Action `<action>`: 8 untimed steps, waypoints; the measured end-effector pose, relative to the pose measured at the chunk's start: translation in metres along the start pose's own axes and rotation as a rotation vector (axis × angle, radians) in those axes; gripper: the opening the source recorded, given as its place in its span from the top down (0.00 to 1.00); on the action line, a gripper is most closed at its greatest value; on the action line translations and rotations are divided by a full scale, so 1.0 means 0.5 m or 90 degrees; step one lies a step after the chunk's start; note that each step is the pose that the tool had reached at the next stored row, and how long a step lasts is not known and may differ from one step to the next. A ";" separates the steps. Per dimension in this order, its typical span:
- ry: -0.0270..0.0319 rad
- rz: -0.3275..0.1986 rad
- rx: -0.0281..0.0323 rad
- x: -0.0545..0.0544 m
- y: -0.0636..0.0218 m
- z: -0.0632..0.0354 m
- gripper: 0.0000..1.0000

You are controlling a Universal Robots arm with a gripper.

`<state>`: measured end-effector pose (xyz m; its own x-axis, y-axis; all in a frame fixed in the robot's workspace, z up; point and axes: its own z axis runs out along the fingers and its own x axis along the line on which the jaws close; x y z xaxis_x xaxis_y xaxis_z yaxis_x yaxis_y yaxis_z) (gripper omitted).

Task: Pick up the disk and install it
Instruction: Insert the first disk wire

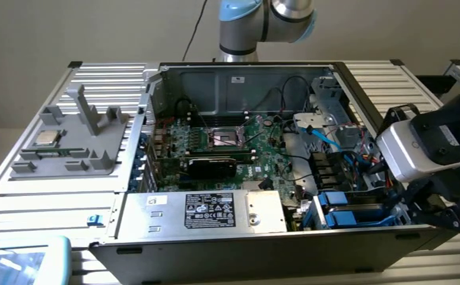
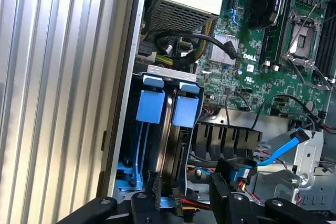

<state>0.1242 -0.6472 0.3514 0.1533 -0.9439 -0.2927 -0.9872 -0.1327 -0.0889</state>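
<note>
The blue-framed silver-grey disk (image 2: 176, 145) is sitting edgewise in the metal drive bay (image 2: 170, 71), the black gripper (image 2: 185, 187) hanging parted around it.

- The computer case (image 1: 238, 71) sits in the middle of the desk (image 1: 56, 202), open on top.
- A fixture (image 1: 75, 145) lies beside the case, toward the desk's edge on the exterior view's left, with a processor chip (image 1: 47, 138) on it.
- Inside the case, the power supply box (image 1: 213, 211) lies along the near wall, with the motherboard (image 1: 238, 151) behind it.
- The disk (image 2: 184, 111) stands on edge in the drive bay (image 2: 170, 70), at the case's near corner on the exterior view's right.
- The gripper (image 2: 188, 198) hangs over that corner, jaws apart.
</note>
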 end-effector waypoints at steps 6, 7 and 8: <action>-0.0102 0.005 -0.0144 0.007 -0.003 0.003 0.50; -0.0103 0.005 -0.0144 0.007 -0.003 0.002 0.50; -0.0107 0.004 -0.0147 0.008 -0.003 0.003 0.50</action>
<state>0.1263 -0.6503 0.3491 0.1470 -0.9396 -0.3092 -0.9889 -0.1334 -0.0648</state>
